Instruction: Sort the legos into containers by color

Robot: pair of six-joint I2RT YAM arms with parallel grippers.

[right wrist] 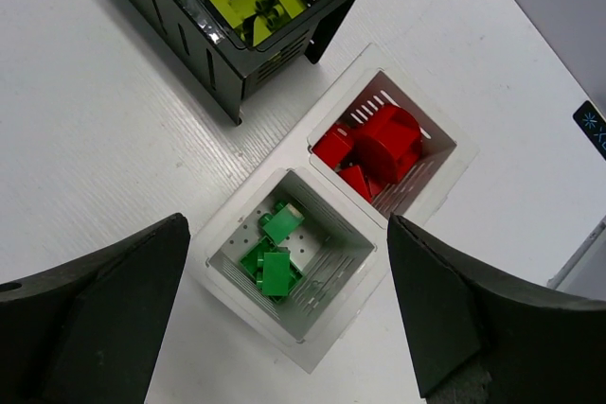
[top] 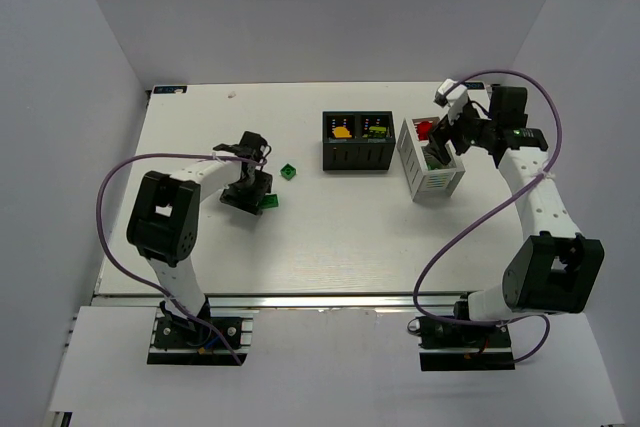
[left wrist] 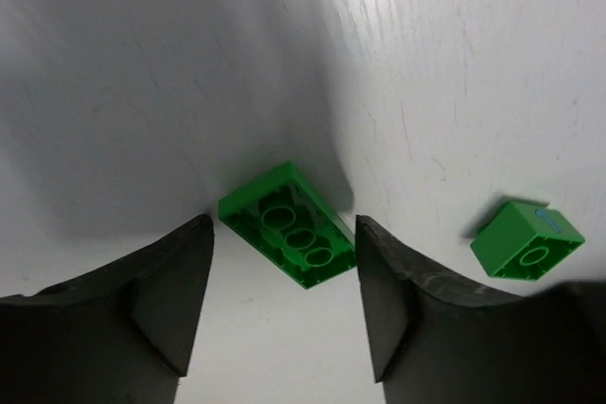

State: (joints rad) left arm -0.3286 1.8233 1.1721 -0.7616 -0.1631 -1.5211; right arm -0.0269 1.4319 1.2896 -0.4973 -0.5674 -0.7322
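No word, number or brand name is showing clearly enough to be read in any of the three views. To the right of the white basket [right wrist: 331, 314], at the very edge of the right wrist view, a small dark tag [right wrist: 592, 122] is showing a pale blue star-like sign, and whatever lettering is sitting beside it is running out of the picture. Well to the left of that basket, a small green brick [left wrist: 526, 245] is carrying a faint blue mark along its top edge, which is looking too blurred to make out as text.
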